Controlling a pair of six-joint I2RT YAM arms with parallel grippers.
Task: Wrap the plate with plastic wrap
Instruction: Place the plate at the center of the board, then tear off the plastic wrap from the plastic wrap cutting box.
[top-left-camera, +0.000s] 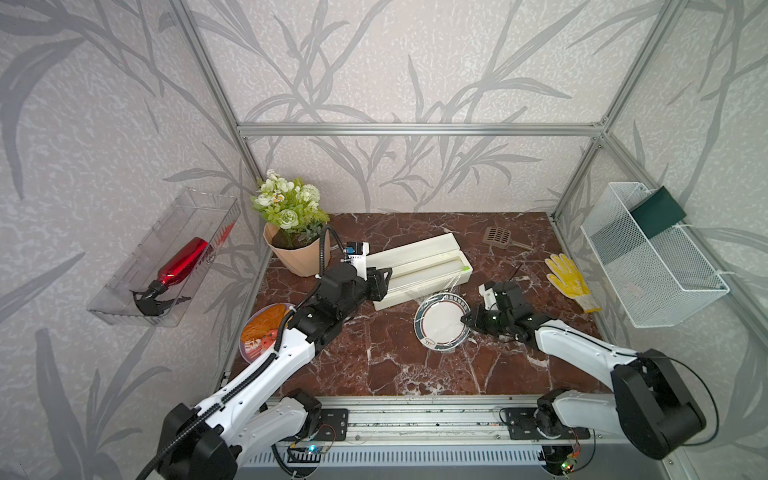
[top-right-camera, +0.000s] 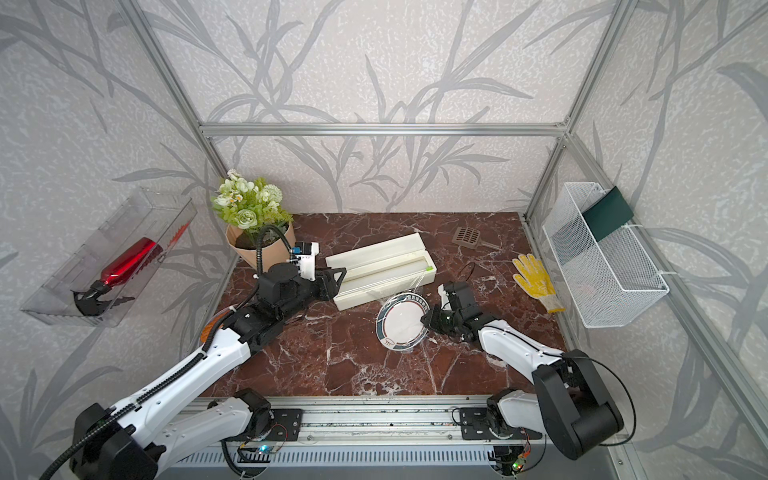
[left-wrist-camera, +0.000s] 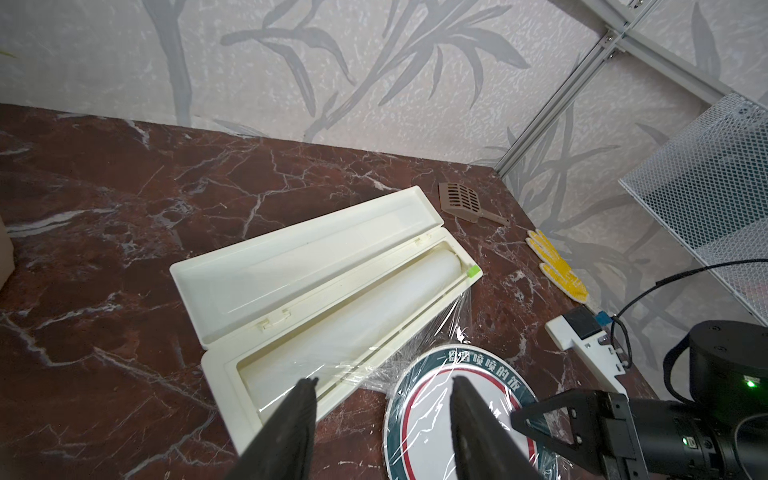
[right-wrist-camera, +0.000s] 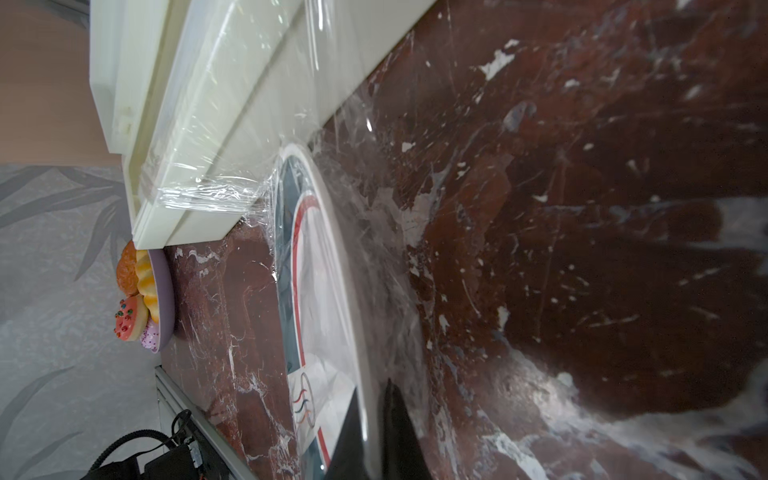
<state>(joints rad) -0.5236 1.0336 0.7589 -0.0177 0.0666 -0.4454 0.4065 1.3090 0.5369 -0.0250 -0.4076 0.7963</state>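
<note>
plate (top-left-camera: 438, 328) rim in right claw (top-left-camera: 465, 321)

- In a top view, the plate (top-left-camera: 441, 328) lies mid-frame, just below the box (top-left-camera: 415, 266).
- Plastic wrap (left-wrist-camera: 419, 349) runs from the box onto the plate.
- The flowerpot (top-left-camera: 291, 249) stands upper left of the box; the dish of pastries (top-left-camera: 249, 354) lies at left.
- The scoop (top-left-camera: 500, 237) and glove (top-left-camera: 571, 280) lie right of the box.

Glossy plastic wrap (right-wrist-camera: 199, 191), smooth glazed plate (top-left-camera: 442, 328)
The wrap is clear and crinkly (bright glints); tabletop (top-left-camera: 374, 357) polished red marble, dispenser box (left-wrist-camera: 291, 266) matt cream plastic.
</note>
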